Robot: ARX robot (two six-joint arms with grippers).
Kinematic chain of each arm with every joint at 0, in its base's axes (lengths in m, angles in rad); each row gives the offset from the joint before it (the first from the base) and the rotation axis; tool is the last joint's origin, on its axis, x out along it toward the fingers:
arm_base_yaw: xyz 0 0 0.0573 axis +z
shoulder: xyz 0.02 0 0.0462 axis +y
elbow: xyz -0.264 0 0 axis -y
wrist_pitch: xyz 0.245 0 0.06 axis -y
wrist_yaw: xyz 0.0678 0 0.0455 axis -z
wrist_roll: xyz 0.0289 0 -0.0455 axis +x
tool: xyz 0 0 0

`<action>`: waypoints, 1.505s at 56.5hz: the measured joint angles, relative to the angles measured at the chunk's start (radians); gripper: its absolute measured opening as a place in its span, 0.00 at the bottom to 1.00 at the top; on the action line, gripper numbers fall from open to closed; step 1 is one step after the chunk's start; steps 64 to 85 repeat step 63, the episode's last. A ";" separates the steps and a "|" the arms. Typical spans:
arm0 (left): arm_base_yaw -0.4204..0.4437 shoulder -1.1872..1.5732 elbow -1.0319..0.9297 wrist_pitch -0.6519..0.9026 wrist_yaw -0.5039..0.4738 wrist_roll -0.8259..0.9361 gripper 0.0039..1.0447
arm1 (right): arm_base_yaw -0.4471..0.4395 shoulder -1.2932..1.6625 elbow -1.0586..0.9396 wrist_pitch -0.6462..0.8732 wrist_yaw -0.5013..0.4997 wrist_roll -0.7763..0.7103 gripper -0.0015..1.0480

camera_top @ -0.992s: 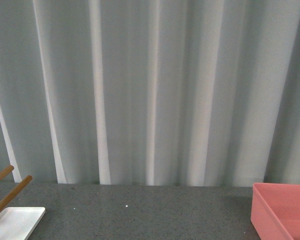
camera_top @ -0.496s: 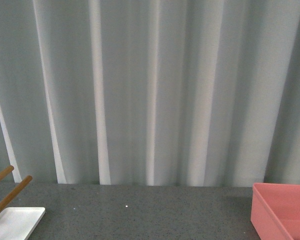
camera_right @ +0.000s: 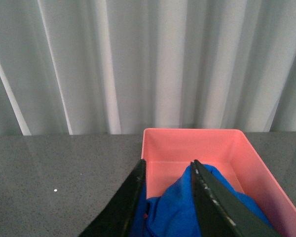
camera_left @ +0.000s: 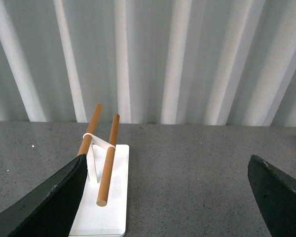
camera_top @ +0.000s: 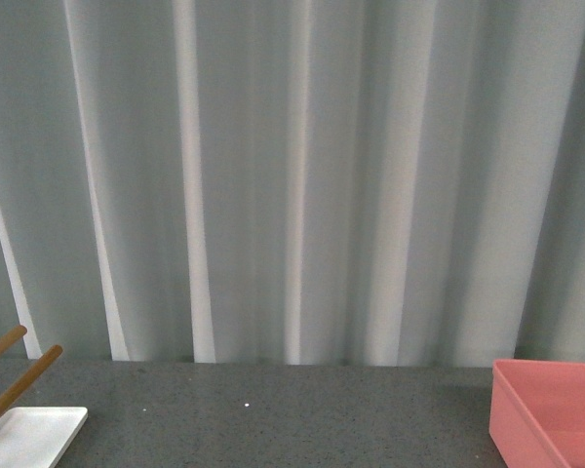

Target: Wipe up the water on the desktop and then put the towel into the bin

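- Over the pink bin [camera_right: 207, 148], my right gripper [camera_right: 170, 197] pinched the blue towel [camera_right: 187, 207] between its jaws; the towel hung at the bin's near edge.
- My left gripper [camera_left: 167, 197] hung spread wide near the white peg stand [camera_left: 103, 197].
- I judged wiping finished; next, release into the bin.
- The counter [camera_top: 273, 419] showed no water I could make out; the towel's lower part was cut off.

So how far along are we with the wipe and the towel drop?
No water shows on the desktop, so the wiping looks done. The right gripper grips the blue towel at the pink bin. Left to do: release it inside. The left gripper is open and idle near the white peg stand.
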 joint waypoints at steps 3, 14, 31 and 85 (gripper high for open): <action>0.000 0.000 0.000 0.000 0.000 0.000 0.94 | 0.000 0.000 0.000 0.000 0.000 0.000 0.40; 0.000 0.000 0.000 0.000 0.000 0.000 0.94 | 0.000 0.000 0.000 0.000 0.000 0.000 0.75; 0.000 0.000 0.000 0.000 0.000 0.000 0.94 | 0.000 0.000 0.000 0.000 0.000 0.001 0.93; 0.000 0.000 0.000 0.000 0.000 0.000 0.94 | 0.000 0.000 0.000 0.000 0.000 0.001 0.93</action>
